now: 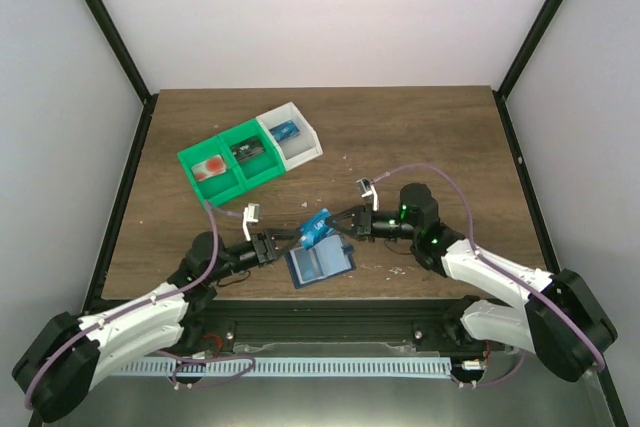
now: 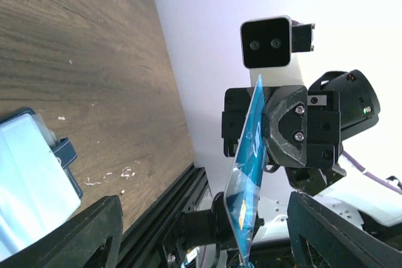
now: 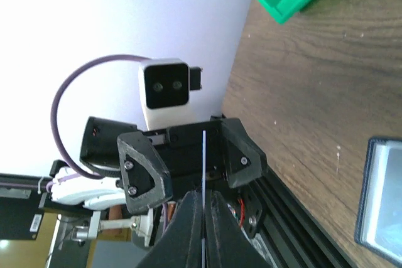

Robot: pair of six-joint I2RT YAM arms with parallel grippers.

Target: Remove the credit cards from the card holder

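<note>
Above the wooden surface [image 1: 420, 137], the right gripper [image 3: 202, 214] pinches a thin, stiff, probably slick credit card [image 1: 318, 224] by its edge, the left gripper [image 1: 295, 238] spread wide around it, the light card holder [image 1: 322, 263] lying open below.

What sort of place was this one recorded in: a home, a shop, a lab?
Most likely a lab test cell, not a home: a wooden table boxed in by plain white panels on black frame posts, with two robot arms mounted at its near edge.
</note>
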